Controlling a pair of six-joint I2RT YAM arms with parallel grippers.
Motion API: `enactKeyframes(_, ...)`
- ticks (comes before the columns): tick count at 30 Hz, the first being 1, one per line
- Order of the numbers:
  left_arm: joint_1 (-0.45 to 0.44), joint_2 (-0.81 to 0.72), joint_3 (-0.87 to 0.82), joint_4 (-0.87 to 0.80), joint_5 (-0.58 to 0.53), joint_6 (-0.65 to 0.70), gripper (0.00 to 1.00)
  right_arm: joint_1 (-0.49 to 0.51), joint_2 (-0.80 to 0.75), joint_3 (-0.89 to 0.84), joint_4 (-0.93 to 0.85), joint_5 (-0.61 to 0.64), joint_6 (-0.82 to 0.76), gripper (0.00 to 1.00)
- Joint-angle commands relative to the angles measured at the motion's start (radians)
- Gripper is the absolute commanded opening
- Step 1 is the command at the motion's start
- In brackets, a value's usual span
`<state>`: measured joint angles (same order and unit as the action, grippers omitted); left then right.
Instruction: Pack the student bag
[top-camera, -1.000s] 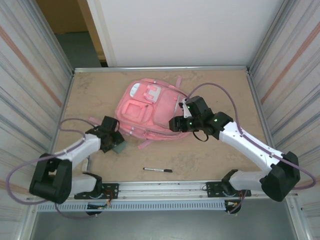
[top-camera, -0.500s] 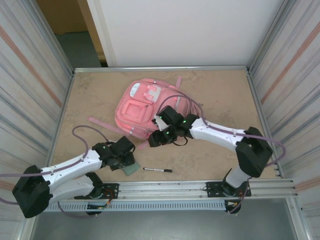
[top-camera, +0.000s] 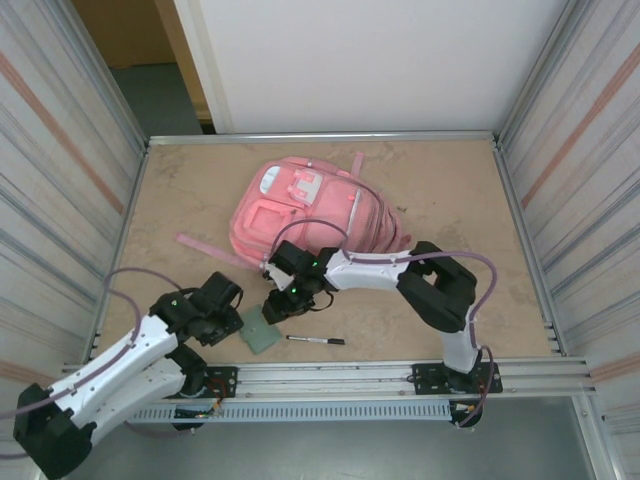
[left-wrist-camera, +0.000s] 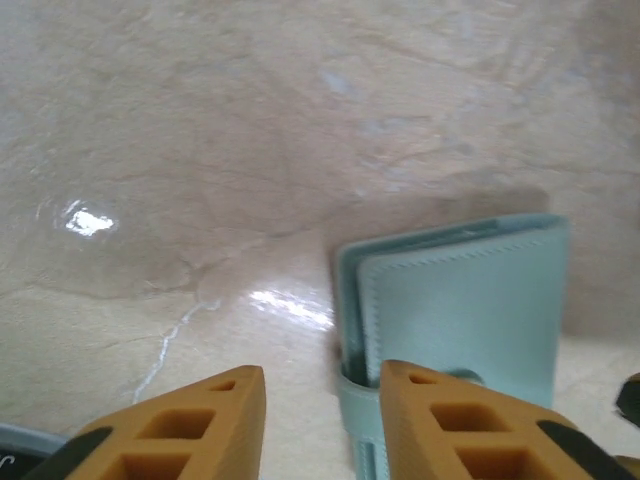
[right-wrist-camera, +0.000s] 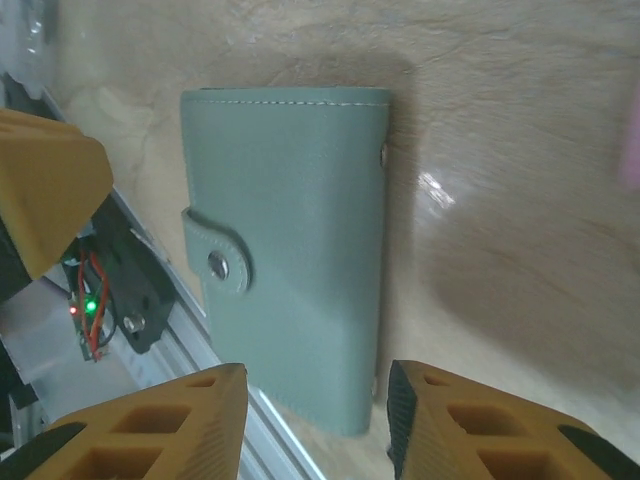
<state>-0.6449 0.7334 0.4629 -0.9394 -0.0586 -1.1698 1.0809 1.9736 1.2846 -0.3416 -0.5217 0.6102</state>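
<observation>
Under your right gripper (right-wrist-camera: 316, 388), jaws apart and empty, lies the green wallet (right-wrist-camera: 290, 200), left gripper (left-wrist-camera: 323, 385) likewise empty beside it: probably pickup step, so lower, clamp, then reach the student bag (top-camera: 300, 215).

A pale green wallet (top-camera: 260, 330) lies flat on the beige marbled tabletop (top-camera: 450, 190) near its front edge, with its snap-button tab fastened over one long side. Just to its right in the top view, a black pen (top-camera: 316, 341) lies apart from it, roughly parallel to the metal rail (top-camera: 330, 377) along the front.
</observation>
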Motion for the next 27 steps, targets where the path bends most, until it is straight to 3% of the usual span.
enactKeyframes(1,0.083,-0.029,-0.073,0.065,0.111,0.06,0.27,0.011,0.045,0.044,0.01,-0.023,0.029,0.4)
enactKeyframes(4,0.129,-0.016,-0.102,0.115,0.174,0.091,0.2,0.019,0.057,0.045,0.025,-0.028,0.033,0.39)
enactKeyframes(17,0.133,0.079,-0.138,0.239,0.221,0.121,0.07,0.041,0.095,0.026,0.19,-0.161,0.162,0.36)
enactKeyframes(27,0.142,-0.061,-0.127,0.177,0.199,0.117,0.03,0.034,0.063,0.02,0.251,-0.173,0.209,0.17)
